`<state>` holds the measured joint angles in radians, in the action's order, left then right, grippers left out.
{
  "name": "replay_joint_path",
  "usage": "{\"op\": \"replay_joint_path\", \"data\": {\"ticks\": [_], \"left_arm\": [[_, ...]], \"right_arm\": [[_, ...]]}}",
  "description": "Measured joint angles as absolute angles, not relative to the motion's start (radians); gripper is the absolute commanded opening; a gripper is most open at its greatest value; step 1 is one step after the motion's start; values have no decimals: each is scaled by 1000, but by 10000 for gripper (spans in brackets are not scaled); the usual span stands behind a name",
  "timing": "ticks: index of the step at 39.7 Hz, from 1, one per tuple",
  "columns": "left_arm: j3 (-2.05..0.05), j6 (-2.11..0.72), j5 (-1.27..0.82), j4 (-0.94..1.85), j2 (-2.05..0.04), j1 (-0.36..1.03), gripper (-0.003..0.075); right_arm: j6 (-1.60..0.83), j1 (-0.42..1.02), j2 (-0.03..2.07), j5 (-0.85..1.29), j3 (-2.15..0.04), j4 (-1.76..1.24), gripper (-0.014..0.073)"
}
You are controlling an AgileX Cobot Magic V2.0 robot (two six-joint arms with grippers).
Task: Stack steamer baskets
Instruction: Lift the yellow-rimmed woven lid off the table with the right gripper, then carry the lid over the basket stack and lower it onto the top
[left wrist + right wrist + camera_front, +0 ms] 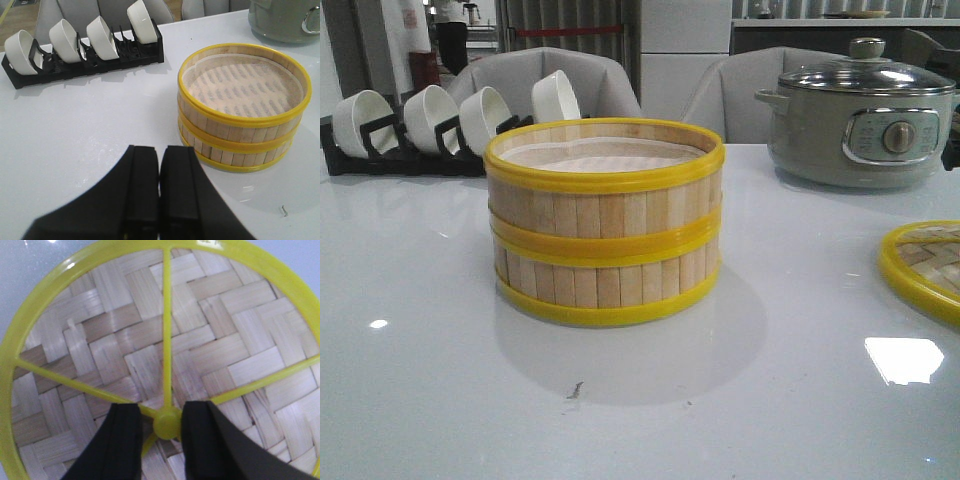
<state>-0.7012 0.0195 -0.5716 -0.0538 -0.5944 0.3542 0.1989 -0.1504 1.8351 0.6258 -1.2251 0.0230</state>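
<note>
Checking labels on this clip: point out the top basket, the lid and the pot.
top basket (pixel 605 205), front view, on its slatted side wall
lid (pixel 150 360), right wrist view, on the woven bamboo
pot (pixel 820 150), front view, on its grey-green body

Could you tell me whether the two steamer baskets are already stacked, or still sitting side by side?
Stacked. The upper steamer basket sits squarely on the lower steamer basket, their yellow bands meeting; the left wrist view shows one aligned column, uncovered.

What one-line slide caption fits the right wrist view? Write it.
Right tool open astride the yellow centre knob of the woven bamboo lid.
</note>
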Motion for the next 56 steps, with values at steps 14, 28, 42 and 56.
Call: {"op": "replay_joint_path", "data": {"ticks": [14,28,42,56], "left_arm": [[-701,20,-572,-54,-594,354,86],[-701,21,-572,-54,-594,354,86],[-701,21,-572,-54,-594,354,86],[-701,21,-577,-54,-594,354,86]], "right_arm": [[199,-150,1837,626,-1225,23,27],[199,-141,1828,740,-1330,20,27],[168,44,1794,956,-1689,14,27],[154,348,1804,1018,-1933,0,27]]}}
